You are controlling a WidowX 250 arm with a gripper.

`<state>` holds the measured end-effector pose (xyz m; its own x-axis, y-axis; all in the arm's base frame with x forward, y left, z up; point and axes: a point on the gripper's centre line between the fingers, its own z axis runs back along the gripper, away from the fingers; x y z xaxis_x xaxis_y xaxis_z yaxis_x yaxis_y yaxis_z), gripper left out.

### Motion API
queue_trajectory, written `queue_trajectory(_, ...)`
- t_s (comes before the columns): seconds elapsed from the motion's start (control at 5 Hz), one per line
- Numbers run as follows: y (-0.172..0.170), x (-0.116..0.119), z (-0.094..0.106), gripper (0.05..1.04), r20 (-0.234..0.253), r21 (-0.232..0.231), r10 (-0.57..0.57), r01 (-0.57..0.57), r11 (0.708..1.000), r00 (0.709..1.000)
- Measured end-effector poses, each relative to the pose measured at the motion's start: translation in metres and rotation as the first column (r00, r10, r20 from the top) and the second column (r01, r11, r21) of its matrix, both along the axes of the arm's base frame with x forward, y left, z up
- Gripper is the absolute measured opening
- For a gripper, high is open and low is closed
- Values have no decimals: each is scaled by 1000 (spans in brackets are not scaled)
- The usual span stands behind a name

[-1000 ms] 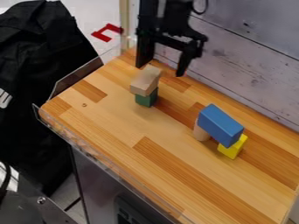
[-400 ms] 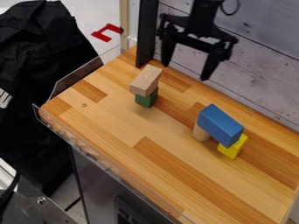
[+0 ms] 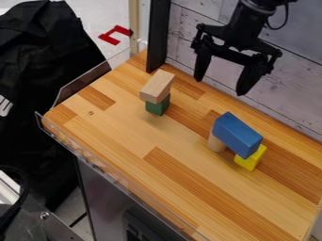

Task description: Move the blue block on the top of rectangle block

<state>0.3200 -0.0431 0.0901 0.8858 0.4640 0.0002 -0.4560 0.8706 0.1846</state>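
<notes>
My gripper [image 3: 221,86] hangs open above the back edge of the table, up and behind the blocks, with nothing between its fingers. The blue block [image 3: 237,134] lies at the right, resting across a yellow block [image 3: 251,158] and a light wooden cylinder [image 3: 216,143]. Left of centre, a rectangular natural-wood block [image 3: 157,86] sits on top of a green block [image 3: 157,105]. The gripper touches none of them.
The wooden table [image 3: 135,139] has a clear plastic rim along its left and front edges. A grey plank wall [image 3: 289,89] runs behind it, and a black post [image 3: 157,37] stands at the back left corner.
My gripper has moved to the right along the back of the table, from behind the wooden block toward the blue block's side. The blocks have kept their places.
</notes>
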Motion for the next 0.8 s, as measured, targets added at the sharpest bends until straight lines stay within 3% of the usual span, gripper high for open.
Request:
queue_trajectory(0.2,-7,1,-8,999,1,-46,127,-126,991,992)
queue_trajectory(0.6,-13,-1,-24,999,7,-117,377,-374,920,926)
queue_trajectory(0.8,-16,-2,-27,999,-3,-138,438,-434,890,899)
